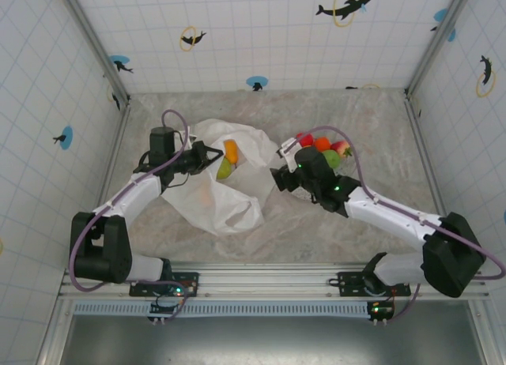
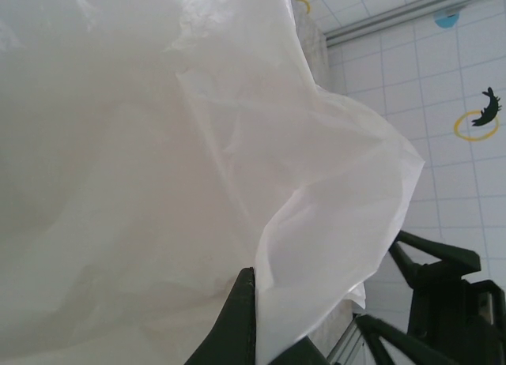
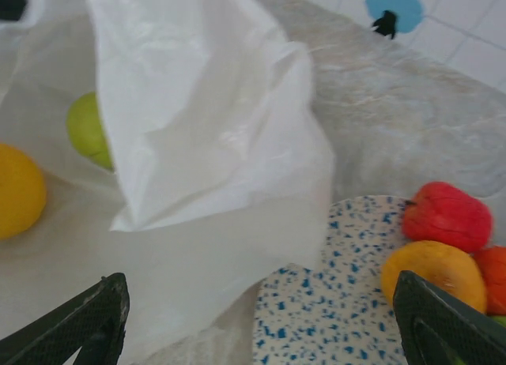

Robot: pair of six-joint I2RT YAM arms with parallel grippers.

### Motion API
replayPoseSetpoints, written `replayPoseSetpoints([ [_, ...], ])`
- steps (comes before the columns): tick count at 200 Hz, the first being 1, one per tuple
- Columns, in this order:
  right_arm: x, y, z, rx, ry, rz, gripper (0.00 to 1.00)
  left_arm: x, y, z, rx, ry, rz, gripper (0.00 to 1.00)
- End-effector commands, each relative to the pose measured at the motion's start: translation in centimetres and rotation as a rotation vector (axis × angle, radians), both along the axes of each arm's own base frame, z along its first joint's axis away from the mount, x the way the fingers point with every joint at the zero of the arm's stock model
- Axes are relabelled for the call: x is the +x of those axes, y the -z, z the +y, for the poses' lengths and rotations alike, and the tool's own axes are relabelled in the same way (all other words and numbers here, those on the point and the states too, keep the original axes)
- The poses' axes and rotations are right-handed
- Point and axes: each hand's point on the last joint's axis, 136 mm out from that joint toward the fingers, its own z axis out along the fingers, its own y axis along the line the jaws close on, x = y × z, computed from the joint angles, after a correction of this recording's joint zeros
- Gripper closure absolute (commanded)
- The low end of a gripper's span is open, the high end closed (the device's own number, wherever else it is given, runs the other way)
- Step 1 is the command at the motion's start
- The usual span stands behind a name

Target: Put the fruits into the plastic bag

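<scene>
The white plastic bag (image 1: 217, 195) lies crumpled at the table's middle-left. My left gripper (image 1: 207, 156) is shut on its raised edge; thin film (image 2: 158, 159) is pinched beside one dark finger (image 2: 243, 321). An orange fruit (image 1: 231, 150) and a green fruit (image 1: 224, 170) lie inside the bag's mouth, seen through the opening as green fruit (image 3: 88, 128) and orange fruit (image 3: 17, 190). Red fruit (image 3: 447, 215) and orange fruit (image 3: 433, 274) sit on the speckled plate (image 3: 332, 302). My right gripper (image 3: 261, 333) is open and holds nothing, raised between bag and plate (image 1: 278, 179).
The speckled plate (image 1: 294, 144) holds a cluster of red, orange and green fruits (image 1: 322, 148) right of the bag. Tiled walls enclose the table on three sides. Bare marbled tabletop (image 1: 371, 128) stretches to the right and behind the plate.
</scene>
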Motion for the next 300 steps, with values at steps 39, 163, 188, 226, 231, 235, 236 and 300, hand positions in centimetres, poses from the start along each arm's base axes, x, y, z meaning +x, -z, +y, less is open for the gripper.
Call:
replayPoseSetpoints([
  [39,3.2,0.5,-8.5,-0.072,0.321,-0.006,0.06,0.0,0.6,0.3,0.015,-0.003,0.011,1.00],
  [163,6.8,8.6,-15.8,-0.100,0.492,0.282,0.05,0.1,0.6,0.4,0.017,-0.006,0.012,1.00],
  [188,7.4,9.8,-15.9,-0.117,0.499,0.330,0.05,0.1,0.6,0.4,0.018,-0.006,0.012,1.00],
  [226,8.1,11.3,-15.5,-0.115,0.486,0.370,0.06,0.1,0.5,0.4,0.017,-0.005,0.007,1.00],
  [231,8.2,11.5,-15.4,-0.114,0.484,0.375,0.06,0.1,0.5,0.4,0.017,-0.005,0.008,1.00],
  [235,8.2,11.6,-15.4,-0.113,0.483,0.378,0.07,0.1,0.5,0.4,0.017,-0.004,0.009,1.00],
  [236,8.3,11.6,-15.5,-0.112,0.483,0.379,0.07,0.1,0.5,0.4,0.017,-0.004,0.009,1.00],
  [300,9.5,12.9,-15.0,-0.095,0.467,0.414,0.12,0.1,0.6,0.4,0.018,-0.005,0.011,1.00],
])
